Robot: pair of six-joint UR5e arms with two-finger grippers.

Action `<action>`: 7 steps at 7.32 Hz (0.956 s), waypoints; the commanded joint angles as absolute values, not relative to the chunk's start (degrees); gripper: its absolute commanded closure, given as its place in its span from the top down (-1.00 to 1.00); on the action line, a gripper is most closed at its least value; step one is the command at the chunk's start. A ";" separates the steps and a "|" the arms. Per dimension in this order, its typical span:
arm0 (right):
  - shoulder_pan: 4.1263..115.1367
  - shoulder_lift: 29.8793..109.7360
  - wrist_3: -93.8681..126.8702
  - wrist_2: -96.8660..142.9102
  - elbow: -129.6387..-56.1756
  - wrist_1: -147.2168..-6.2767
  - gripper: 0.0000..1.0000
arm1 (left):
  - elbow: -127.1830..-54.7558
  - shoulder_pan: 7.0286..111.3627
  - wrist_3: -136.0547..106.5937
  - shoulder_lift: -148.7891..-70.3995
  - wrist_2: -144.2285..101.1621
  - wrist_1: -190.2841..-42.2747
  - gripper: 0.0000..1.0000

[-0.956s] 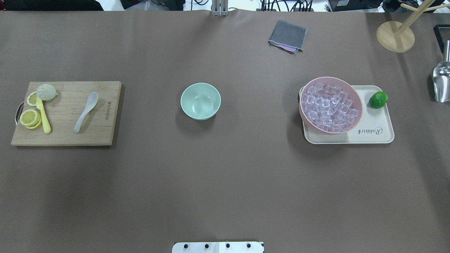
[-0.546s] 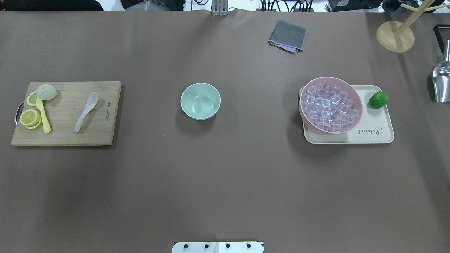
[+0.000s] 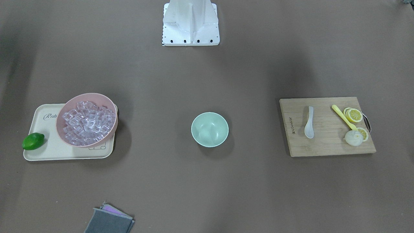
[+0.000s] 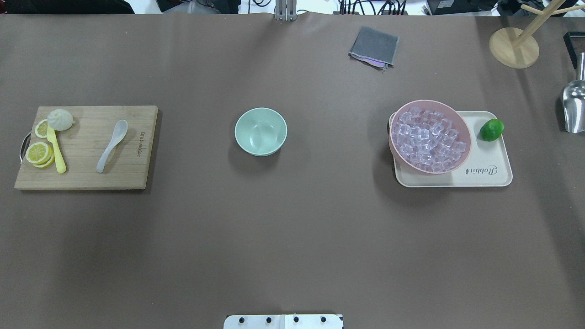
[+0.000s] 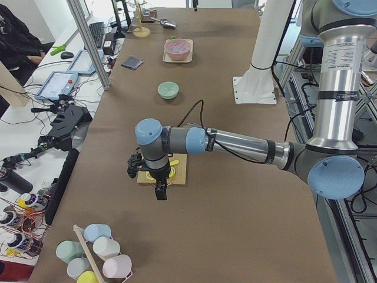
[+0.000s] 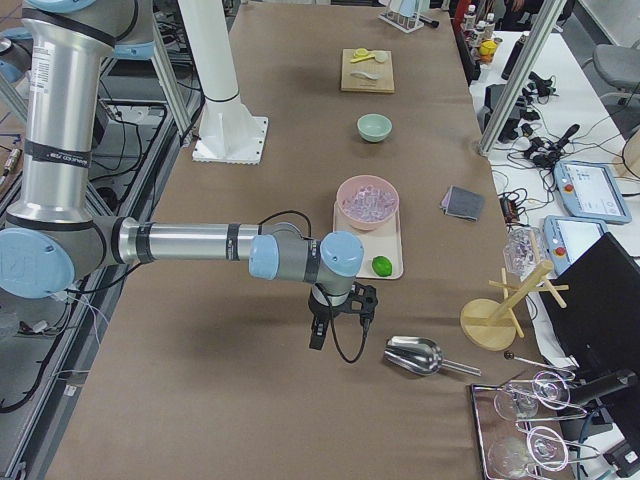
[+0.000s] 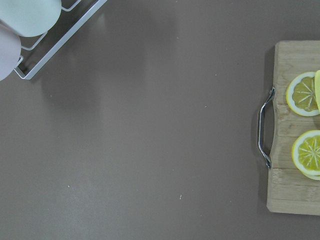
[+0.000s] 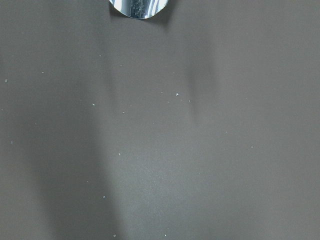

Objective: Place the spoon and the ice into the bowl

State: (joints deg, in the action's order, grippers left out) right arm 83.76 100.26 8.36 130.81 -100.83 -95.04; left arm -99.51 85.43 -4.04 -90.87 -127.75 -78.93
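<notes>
Your left pincer (image 5: 160, 194) hangs over bare table (image 4: 292, 237), just off the handle end of the cutting board (image 4: 87, 180). You cannot tell whether it is apart or together. The spoon (image 4: 112, 145) lies flat on that board, beyond the lemon slices (image 4: 39, 153). Your right pincer (image 6: 317, 338), equally unreadable, hangs near the metal scoop (image 6: 413, 354), with the ice (image 4: 429, 137) heaped in the pink bowl (image 4: 462, 122) farther on. The bowl (image 4: 260, 131) stands empty, well apart from both. Nothing looks begun. I judge the next move is a low reach for the spoon's thin handle. The cover is matte brown, with cluttered benches alongside.

Brown table (image 4: 292, 237); cluttered white desks (image 5: 23, 134) alongside; aluminium post (image 5: 89, 44).
</notes>
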 commanded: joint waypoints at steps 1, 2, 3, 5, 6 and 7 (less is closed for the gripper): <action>83.76 100.02 8.44 131.22 -100.72 -94.92 1.00 | -99.84 85.43 -4.04 -90.97 -127.79 -79.01 0.96; 83.76 99.93 8.44 131.22 -100.81 -94.92 1.00 | -99.84 85.34 -4.04 -91.05 -127.79 -78.93 0.95; 83.76 99.76 8.70 131.31 -101.07 -94.92 1.00 | -99.93 85.17 -4.13 -91.14 -127.79 -79.01 0.95; 83.76 99.76 8.70 131.22 -101.16 -94.92 1.00 | -99.84 85.08 -4.04 -91.41 -127.79 -79.45 0.95; 83.76 98.97 8.70 131.22 -100.73 -94.92 1.00 | -100.02 85.08 -3.96 -91.41 -127.79 -79.71 0.95; 83.76 98.79 8.70 131.22 -100.72 -94.92 1.00 | -99.93 85.08 -3.96 -91.49 -127.79 -79.72 0.95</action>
State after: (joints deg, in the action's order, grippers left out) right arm 83.76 99.19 8.70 131.22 -100.86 -94.92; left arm -99.94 85.10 -4.00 -91.41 -127.79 -79.59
